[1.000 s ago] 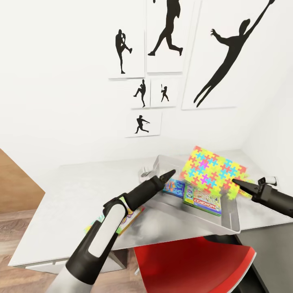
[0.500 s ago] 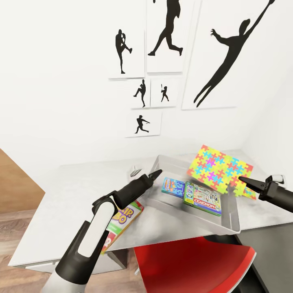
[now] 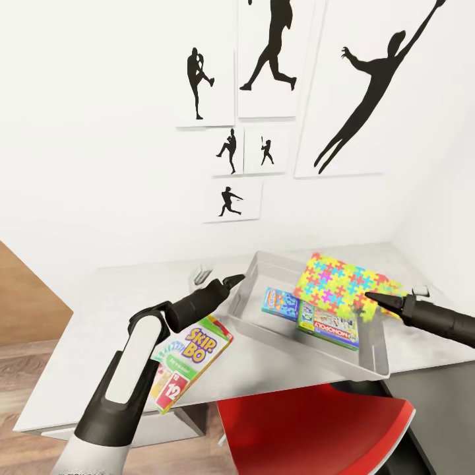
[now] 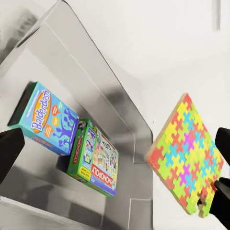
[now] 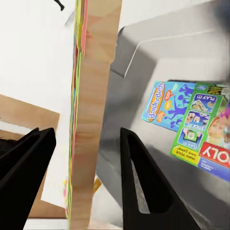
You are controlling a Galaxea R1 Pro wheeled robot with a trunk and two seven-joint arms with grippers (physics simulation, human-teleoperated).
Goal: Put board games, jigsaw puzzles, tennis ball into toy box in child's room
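- Toy box [image 3: 373,356] is the landmark — it sits on the table [image 3: 99,316], and inside it the blue board game [image 3: 281,302] and the Monopoly box [image 3: 328,325] lie flat side by side; two games look done.
- Skip-Bo box [image 3: 188,353] lies on the table outside the toy box, on its near-left side; not in yet.
- Jigsaw puzzle [image 3: 342,285] is tilted over the toy box's right rim, between the fingers of the right gripper [image 3: 367,296]; the wrist view leaves a gap, so grip uncertain.
- Left gripper [image 3: 236,280] hovers just outside the toy box's left wall, empty; open or closed — can't tell.
- Second puzzle and tennis ball not spotted; probably left to do.
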